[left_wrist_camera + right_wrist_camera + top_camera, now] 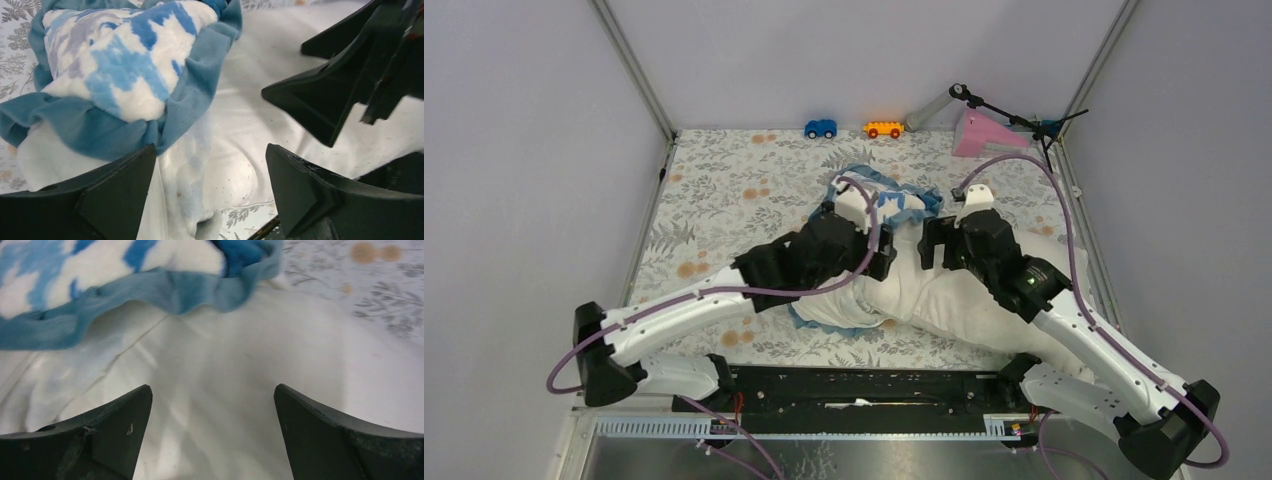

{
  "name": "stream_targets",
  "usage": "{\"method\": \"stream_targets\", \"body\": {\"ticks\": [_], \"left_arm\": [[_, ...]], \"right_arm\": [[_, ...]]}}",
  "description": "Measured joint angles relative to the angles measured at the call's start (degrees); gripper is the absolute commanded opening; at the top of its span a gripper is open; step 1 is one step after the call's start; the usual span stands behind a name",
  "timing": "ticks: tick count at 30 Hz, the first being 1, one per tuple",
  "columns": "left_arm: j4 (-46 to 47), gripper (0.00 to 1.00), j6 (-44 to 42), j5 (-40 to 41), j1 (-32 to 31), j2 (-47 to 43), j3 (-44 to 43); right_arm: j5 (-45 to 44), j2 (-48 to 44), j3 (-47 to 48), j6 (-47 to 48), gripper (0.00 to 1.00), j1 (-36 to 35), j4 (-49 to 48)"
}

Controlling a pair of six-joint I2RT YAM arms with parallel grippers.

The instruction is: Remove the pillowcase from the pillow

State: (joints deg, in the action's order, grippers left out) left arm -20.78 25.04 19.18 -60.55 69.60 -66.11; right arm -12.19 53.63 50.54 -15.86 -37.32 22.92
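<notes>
Pillowcase [902, 203] sits bunched in a blue-and-white heap at the far end of the pillow [944, 295], mid-table, its blue edging ruffled over the cream fabric; pillow lies bare beneath the right arm, running back toward the right base; left gripper [210, 148] hovers over it just beside the heap, jaws wide, gripping nothing; right gripper [212, 387] faces it close alongside, jaws wide too, nothing between them; floral tablecloth [724, 190] underneath; blue toy car [821, 128] and orange toy car [884, 129] parked along the back edge.
</notes>
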Motion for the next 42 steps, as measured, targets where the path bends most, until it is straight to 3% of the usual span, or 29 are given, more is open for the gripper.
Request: {"method": "stream_targets", "body": {"ticks": [3, 10, 13, 15, 21, 28, 35, 42], "left_arm": [[-1.62, 0.98, -4.04, 3.19, -1.84, 5.16, -3.17], [-8.13, 0.99, -7.43, 8.70, -0.46, 22.80, -16.26], [-10.03, 0.88, -5.55, 9.51, 2.29, 27.98, -16.94], [-10.29, 0.72, -4.09, 9.33, 4.50, 28.39, -15.58], [-3.87, 0.41, 0.87, 3.76, 14.29, 18.53, -3.41], [2.75, 0.11, 7.43, -5.95, 26.38, 4.11, 12.02], [10.60, 0.10, 16.92, -11.78, 31.76, -4.76, 24.06], [10.71, 0.11, 23.32, -18.93, 39.93, -12.11, 30.49]], "right_arm": [[-7.17, -1.27, 0.00, -0.96, 1.00, 0.00, 1.68], [-15.30, -2.12, -0.48, -3.37, 0.99, 0.00, 4.44], [-15.04, -3.19, -2.73, -5.22, 0.97, 0.00, 4.13], [-13.86, -3.13, -4.81, -6.54, 0.81, 0.00, 3.23], [-11.80, -1.55, -8.57, -9.25, 0.01, 0.00, -0.74], [-8.76, -4.24, -8.61, -11.96, 0.00, -0.15, -5.75], [-9.33, -10.49, -8.63, -12.55, 0.00, -0.22, -4.11], [-9.88, -14.69, -8.63, -12.83, 0.00, -0.83, -2.08]]}}
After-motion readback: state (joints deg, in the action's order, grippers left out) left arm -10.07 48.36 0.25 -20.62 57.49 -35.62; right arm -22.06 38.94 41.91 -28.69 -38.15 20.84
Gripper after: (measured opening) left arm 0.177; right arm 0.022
